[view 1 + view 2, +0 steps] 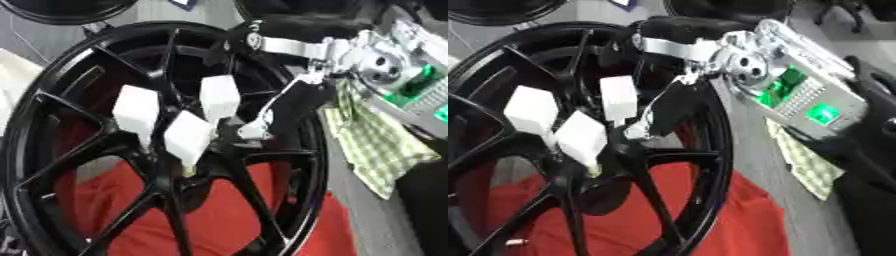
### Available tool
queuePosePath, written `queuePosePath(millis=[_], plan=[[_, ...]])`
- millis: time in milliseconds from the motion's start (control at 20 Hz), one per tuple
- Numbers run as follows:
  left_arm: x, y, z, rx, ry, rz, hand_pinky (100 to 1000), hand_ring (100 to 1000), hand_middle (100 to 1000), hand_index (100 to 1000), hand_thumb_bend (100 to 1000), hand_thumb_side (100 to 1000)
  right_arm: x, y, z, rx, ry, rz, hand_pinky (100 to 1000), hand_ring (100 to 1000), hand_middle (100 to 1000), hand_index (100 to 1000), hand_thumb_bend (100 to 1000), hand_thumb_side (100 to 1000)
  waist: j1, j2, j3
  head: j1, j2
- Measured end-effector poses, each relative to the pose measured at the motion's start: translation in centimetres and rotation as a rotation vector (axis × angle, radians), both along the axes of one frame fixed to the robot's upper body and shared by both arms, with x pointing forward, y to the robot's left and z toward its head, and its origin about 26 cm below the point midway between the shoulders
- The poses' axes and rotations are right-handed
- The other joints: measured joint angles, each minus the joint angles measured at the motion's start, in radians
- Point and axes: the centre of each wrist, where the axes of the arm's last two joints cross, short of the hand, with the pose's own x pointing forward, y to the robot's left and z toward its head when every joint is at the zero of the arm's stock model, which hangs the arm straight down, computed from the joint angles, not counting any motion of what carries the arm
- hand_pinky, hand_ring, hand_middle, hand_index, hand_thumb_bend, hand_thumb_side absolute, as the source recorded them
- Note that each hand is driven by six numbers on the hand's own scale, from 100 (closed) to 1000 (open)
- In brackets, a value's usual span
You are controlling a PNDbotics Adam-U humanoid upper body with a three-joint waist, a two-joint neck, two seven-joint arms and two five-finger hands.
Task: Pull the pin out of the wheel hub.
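Pins: three white ones stand in the hub (188,165) at the wheel (52,115) centre, over a red cloth (219,215). The nearest pin (188,137) and left pin (136,111) stand free. The right hand (262,122) reaches down from the upper right beside the far pin (219,97); whether its fingers clasp it I cannot tell. The step looks like reaching. Next calls for pinching, then pulling straight out. Spokes crowd the hub; room opens above. The left hand is unseen.
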Motion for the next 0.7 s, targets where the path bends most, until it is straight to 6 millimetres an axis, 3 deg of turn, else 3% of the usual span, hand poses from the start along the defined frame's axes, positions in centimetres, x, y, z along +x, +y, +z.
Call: queuePosePath(millis=[700], plan=[[0.00, -0.10, -0.14, -0.008, 0.003, -0.001, 716, 694, 584, 660, 100, 810, 0.12, 0.02, -0.58, -0.033, -0.036, -0.052, 908, 960, 882, 888, 545, 370, 0.005, 0.006, -0.002, -0.001, -0.002]])
